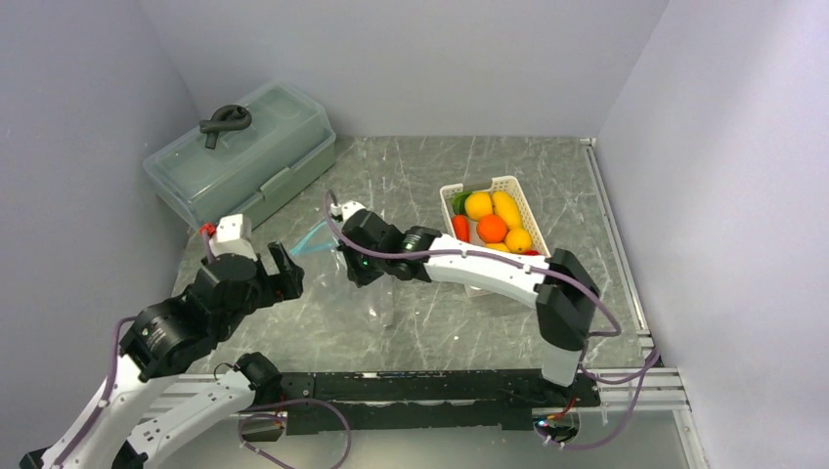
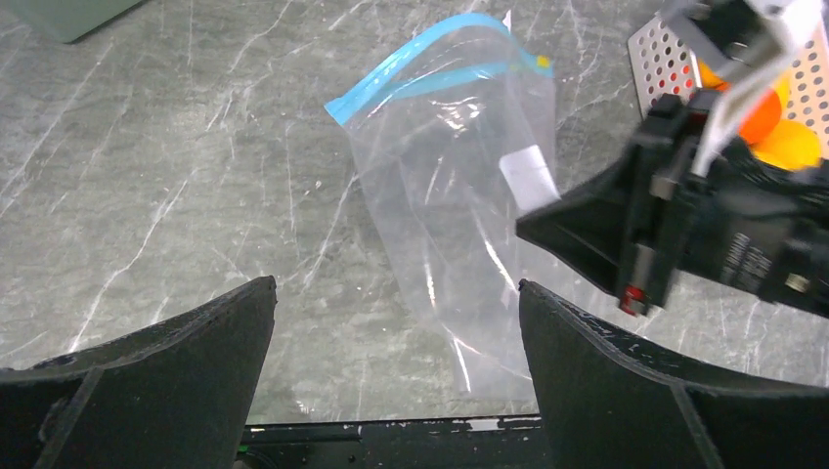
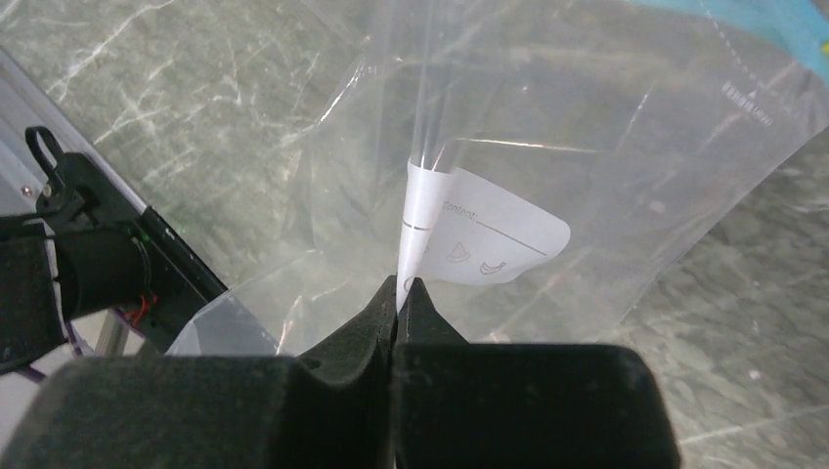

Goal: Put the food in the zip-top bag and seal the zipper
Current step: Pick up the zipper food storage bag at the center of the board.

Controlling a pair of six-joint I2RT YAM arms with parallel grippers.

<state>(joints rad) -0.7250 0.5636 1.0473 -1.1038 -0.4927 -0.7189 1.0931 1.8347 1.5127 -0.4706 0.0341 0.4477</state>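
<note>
surface: veined grey-green marble tabletop (image 1: 430, 313)
room: pale lilac walls (image 1: 411, 59)
zip-top bag (image 2: 450, 195): mid-table, teal zipper (image 2: 420, 73) parted
right gripper (image 3: 401, 293): pinching the zip-top bag
left gripper (image 2: 396, 285): spread, just beside it
food (image 1: 492, 227): in white basket (image 1: 476, 184)

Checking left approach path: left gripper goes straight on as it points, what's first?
Probably the lower end of the clear crinkly zip-top bag that the right gripper pinches; left gripper open, depth unclear.

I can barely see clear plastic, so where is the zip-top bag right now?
In the top view the zip-top bag sits mid-table, left of the white basket, between the left gripper and the right gripper, whose jaws pinch it by its white label.
</note>
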